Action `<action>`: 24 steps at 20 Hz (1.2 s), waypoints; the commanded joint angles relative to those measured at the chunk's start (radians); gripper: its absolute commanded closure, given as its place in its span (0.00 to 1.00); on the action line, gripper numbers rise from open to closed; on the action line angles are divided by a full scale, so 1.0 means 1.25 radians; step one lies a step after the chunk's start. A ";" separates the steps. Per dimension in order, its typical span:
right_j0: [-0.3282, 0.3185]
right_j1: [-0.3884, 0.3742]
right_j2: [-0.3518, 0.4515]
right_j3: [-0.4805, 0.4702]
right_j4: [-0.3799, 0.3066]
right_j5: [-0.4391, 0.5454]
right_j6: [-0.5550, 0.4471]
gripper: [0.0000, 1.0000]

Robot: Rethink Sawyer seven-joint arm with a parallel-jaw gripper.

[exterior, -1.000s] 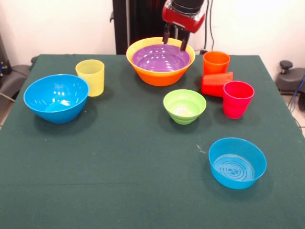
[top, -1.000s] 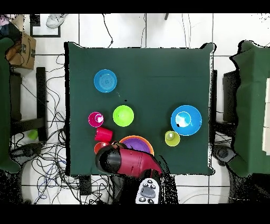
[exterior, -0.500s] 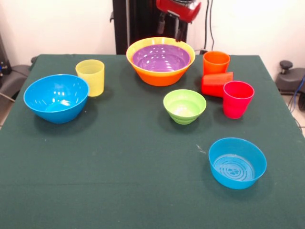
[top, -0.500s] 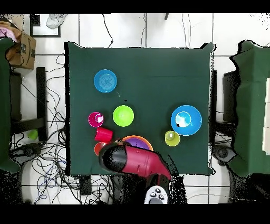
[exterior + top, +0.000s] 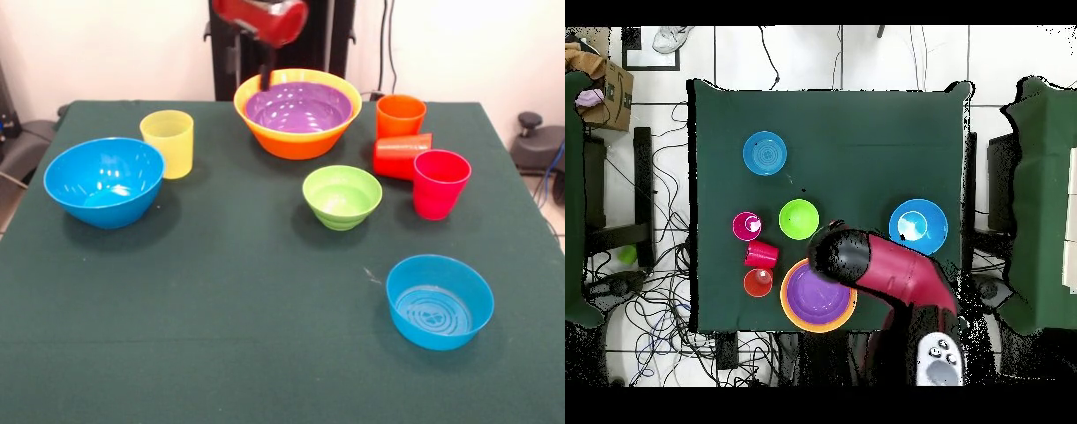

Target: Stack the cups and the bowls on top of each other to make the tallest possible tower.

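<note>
Overhead view hides the yellow cup (image 5: 168, 141) beneath the arm (image 5: 885, 272); the front camera shows it upright near a blue bowl (image 5: 104, 181). Gripper (image 5: 265, 75) grip state: cannot tell. Purple bowl (image 5: 297, 107) nests in the yellow-orange bowl (image 5: 296, 141) on the green worktop (image 5: 221, 300); cables (image 5: 650, 305) litter the floor.

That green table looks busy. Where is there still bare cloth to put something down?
The widest bare stretch of the table is the front strip, left of the small blue bowl. The middle is also bare, between the big blue bowl and the green bowl. It is crowded at the far right, where the orange cup, tipped red cup and pink cup cluster.
</note>
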 commanded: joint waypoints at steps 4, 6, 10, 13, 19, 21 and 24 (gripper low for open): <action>-0.109 0.124 0.176 -0.188 -0.096 -0.016 -0.154 0.00; -0.123 0.143 0.193 -0.210 -0.110 -0.023 -0.157 0.00; -0.135 0.157 0.213 -0.231 -0.130 -0.025 -0.141 0.00; -0.129 0.162 0.208 -0.246 -0.147 -0.031 -0.112 0.00; -0.124 0.190 0.200 -0.284 -0.173 -0.056 -0.077 0.00; -0.127 0.193 0.204 -0.290 -0.177 -0.056 -0.075 0.00; -0.130 0.196 0.210 -0.291 -0.183 -0.064 -0.067 0.00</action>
